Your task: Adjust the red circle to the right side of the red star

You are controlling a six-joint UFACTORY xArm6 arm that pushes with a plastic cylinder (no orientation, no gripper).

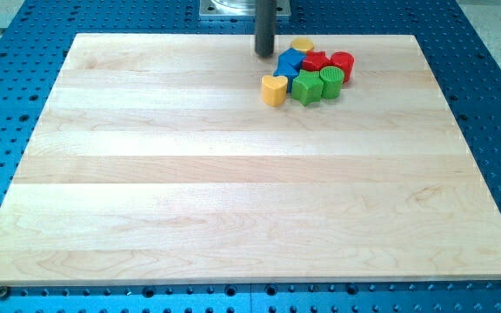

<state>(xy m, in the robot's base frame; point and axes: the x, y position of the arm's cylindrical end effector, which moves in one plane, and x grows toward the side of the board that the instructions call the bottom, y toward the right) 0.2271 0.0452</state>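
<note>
The red circle is a short red cylinder at the right end of a tight cluster near the view's top. The red star lies just left of it, touching or nearly so. My tip is the lower end of the dark rod. It stands at the cluster's upper left, just left of the blue blocks and apart from both red blocks.
In the same cluster are a yellow cylinder at the top, a yellow heart at the lower left, a green block and a green cylinder. The wooden board rests on a blue perforated table.
</note>
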